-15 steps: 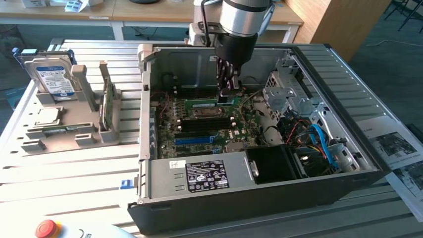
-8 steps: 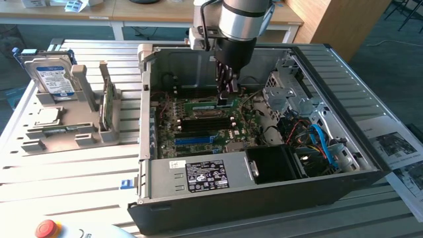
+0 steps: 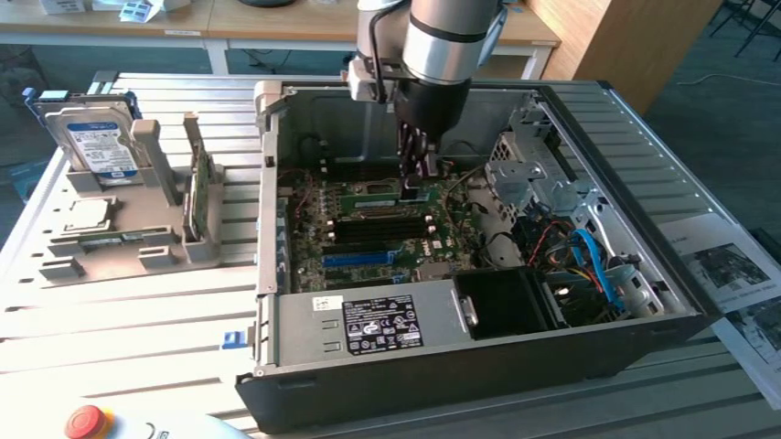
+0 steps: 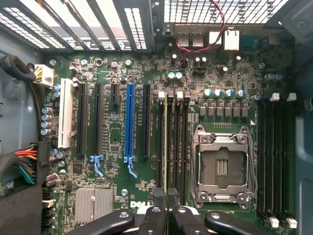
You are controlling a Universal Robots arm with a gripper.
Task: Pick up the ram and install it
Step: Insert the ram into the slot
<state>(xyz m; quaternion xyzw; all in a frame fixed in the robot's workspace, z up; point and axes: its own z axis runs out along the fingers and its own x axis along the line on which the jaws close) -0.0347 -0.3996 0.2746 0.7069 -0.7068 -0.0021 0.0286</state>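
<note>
The claw (image 3: 411,186) (image 4: 166,196) is down inside the open computer case (image 3: 488,366), clenched on the ram (image 4: 166,147). In the wrist view the ram shows edge-on as a thin yellow-green line; it runs alongside the CPU socket (image 4: 222,166), among the black memory slots (image 4: 182,142) that lie between the socket and the blue slot (image 4: 130,122) of the motherboard (image 4: 110,147). One end of the stick disappears between the two black fingers (image 4: 155,201), and its label and flat faces are hidden in that view; whether its lower edge sits in a slot or just above one cannot be told from either view.

In the exterior view the ram (image 3: 369,191) is a long green strip sticking out on both sides of the claw, a small part of it covered by the fingers; the socket is hard to make out there, behind the claw and the wiring.

Well apart from the socket, outside the case, a blue-labelled hard drive (image 3: 95,142) stands in a grey holder (image 3: 123,238) on the table (image 3: 123,311); a green board (image 3: 199,197) stands upright in the same holder, too narrow to identify.
</note>
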